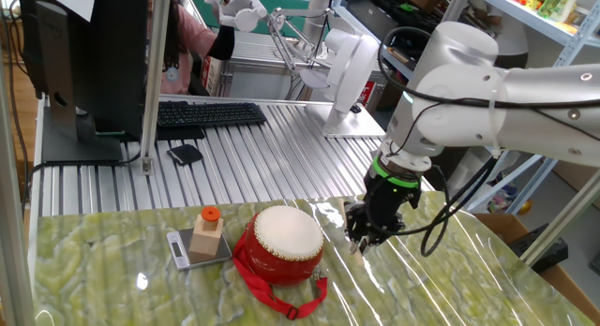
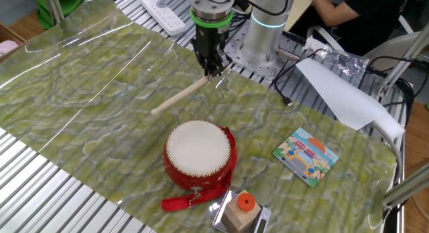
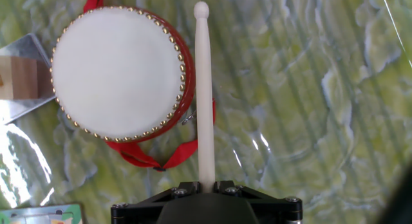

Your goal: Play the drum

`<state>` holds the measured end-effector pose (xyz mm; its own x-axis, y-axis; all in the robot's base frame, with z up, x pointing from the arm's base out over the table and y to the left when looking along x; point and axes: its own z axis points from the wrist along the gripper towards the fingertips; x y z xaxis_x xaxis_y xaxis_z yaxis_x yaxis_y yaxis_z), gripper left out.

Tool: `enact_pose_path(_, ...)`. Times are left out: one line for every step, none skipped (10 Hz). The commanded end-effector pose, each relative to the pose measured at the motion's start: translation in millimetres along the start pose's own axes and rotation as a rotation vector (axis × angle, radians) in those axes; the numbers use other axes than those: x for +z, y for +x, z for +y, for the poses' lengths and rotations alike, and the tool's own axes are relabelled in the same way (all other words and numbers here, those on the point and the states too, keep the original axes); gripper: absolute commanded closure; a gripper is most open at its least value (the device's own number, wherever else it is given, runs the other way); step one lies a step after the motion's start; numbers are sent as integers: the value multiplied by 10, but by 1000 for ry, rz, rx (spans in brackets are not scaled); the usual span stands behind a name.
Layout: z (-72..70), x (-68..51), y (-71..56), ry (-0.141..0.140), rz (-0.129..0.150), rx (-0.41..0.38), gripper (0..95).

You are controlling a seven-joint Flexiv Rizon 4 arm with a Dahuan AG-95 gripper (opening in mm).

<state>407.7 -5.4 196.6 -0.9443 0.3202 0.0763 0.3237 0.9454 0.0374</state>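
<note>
The black two-finger claw (image 2: 213,71) pointed straight down, clamped on the butt end of a pale wooden drumstick (image 2: 179,98). The stick ran out level from the claw, its rounded tip (image 3: 201,9) reaching past the drum's rim beside the skin, not over it; whether it touched the drum could not be told.

The small round drum with a glossy red barrel body and cream-white skin (image 2: 198,152) stood upright on the green marbled cloth covering the desk (image 2: 80,86), near the cloth's edge farthest from the arm's base, its red fabric strap (image 2: 191,199) trailing flat beside it.

Just beside the drum, a wooden block with an orange cap (image 2: 242,209) sat on a small silver scale (image 1: 192,256). A colourful picture card (image 2: 306,156) lay flat nearer the cloth's corner.
</note>
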Motion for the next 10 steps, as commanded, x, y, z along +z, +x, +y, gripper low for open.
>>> enact_pose_path(-3, 9, -9, 6, -6, -45, 950)
enact_pose_path(-3, 9, -9, 6, -3, -61, 950)
enact_pose_path(-3, 9, -9, 5, -1, -60, 950)
enact_pose_path(-3, 9, -9, 6, -2, -57, 950)
enact_pose_path(-3, 9, -9, 4, -1, -55, 950)
enact_pose_path(-3, 9, -9, -8, 4, -84, 950)
enact_pose_path(-3, 9, -9, -12, 6, -114, 950)
enact_pose_path(-3, 9, -9, -17, 5, -135, 950)
enact_pose_path(-3, 9, -9, -25, 7, -149, 950)
enact_pose_path(-3, 9, -9, -36, 9, -159, 950)
